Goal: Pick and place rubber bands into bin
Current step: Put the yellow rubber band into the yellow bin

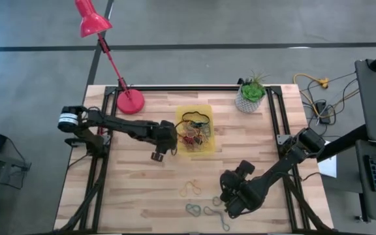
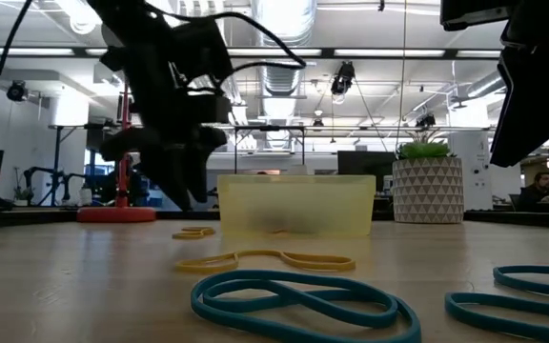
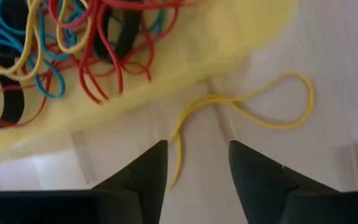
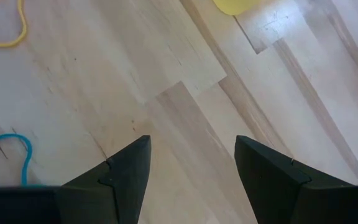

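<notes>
The yellow bin (image 1: 194, 111) holds a tangle of red, blue, yellow and black rubber bands (image 3: 73, 50). Just outside its wall (image 3: 241, 31) a yellow rubber band (image 3: 272, 106) lies flat on the wood. My left gripper (image 3: 194, 165) is open and points steeply down at the bin's near left corner (image 1: 158, 151). Its two fingers stand on either side of that band's thin end (image 3: 179, 155). My right gripper (image 4: 191, 155) hangs open over bare wood near the table's front (image 1: 230, 199). It is close to several loose bands.
Loose yellow (image 1: 189, 190) and teal (image 1: 193, 209) bands lie on the wood near the front edge, beside my right gripper. A red lamp's base (image 1: 130, 101) stands at the far left. A white plant pot (image 1: 249, 98) stands at the far right. Black rails edge the table.
</notes>
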Robot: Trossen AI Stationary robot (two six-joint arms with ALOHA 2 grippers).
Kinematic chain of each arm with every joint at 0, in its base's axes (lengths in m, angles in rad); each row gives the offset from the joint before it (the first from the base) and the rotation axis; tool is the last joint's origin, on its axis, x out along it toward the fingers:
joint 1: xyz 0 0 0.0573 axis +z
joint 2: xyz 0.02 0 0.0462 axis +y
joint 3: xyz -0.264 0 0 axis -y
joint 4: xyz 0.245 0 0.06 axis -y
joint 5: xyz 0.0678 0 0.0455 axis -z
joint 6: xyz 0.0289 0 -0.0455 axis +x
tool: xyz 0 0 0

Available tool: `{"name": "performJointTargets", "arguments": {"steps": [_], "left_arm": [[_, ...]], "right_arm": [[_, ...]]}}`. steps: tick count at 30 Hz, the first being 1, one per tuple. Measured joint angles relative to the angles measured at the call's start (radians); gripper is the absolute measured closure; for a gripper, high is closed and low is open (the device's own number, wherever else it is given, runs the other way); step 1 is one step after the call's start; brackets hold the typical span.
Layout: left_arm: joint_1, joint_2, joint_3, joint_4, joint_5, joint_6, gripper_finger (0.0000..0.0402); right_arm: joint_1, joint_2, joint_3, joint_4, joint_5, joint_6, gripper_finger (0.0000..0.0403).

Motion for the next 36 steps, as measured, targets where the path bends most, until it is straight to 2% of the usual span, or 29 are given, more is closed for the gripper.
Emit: {"name": "performJointTargets", "arguments": {"steps": [3, 8, 14, 22, 25, 30, 36], "left_arm": [[0.04, 0.018, 0.007, 0.006, 0.06, 0.032, 0.0265], [0.062, 0.041, 0.026, 0.032, 0.1, 0.097, 0.0293], [0.062, 0.108, 0.04, 0.048, 0.156, 0.114, 0.03], [0.063, 0.162, 0.042, 0.054, 0.16, 0.116, 0.0302], [0.063, 0.162, 0.042, 0.052, 0.154, 0.14, 0.0318], [0.069, 0.132, 0.061, 0.061, 0.08, 0.16, 0.0347], [0.079, 0.119, 0.075, 0.051, 0.068, 0.157, 0.0352]], "right_arm": [[-0.002, 0.0, 0.0, -0.001, -0.002, 0.0, 0.0184], [-0.003, 0.0, 0.0, 0.0, -0.003, 0.004, 0.0184], [-0.006, -0.001, 0.0, 0.002, -0.003, 0.007, 0.0184], [-0.006, -0.001, 0.0, 0.002, -0.025, 0.038, 0.0184], [-0.006, -0.001, 0.0, 0.003, -0.029, 0.053, 0.0184], [-0.006, -0.001, 0.0, 0.003, -0.029, 0.052, 0.0184], [-0.009, -0.001, -0.003, 0.003, -0.029, 0.053, 0.0184]]}}
